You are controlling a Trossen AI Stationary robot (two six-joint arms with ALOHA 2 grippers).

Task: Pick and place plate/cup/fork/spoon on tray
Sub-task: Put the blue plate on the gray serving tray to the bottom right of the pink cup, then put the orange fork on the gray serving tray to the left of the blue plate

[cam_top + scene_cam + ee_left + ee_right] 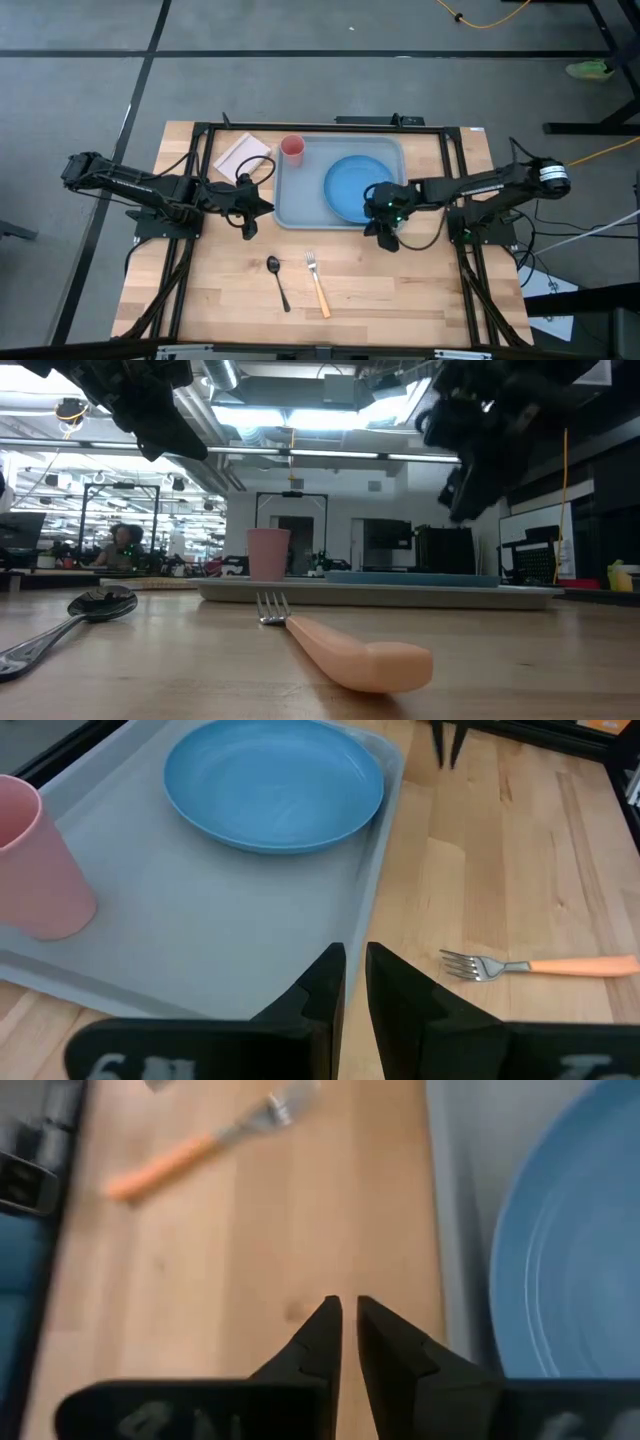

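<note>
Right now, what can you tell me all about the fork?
The fork is small, with shiny silver tines and a smooth orange-tan handle that looks like plastic. It lies flat on the bare wooden table, tines pointing toward the tray, just right of the spoon without touching it. Neither gripper touches it.

Grey concrete floor (90,90) with dark seams surrounds the pale wooden counter (400,290); a yellow cable (490,20) trails at one o'clock.
</note>
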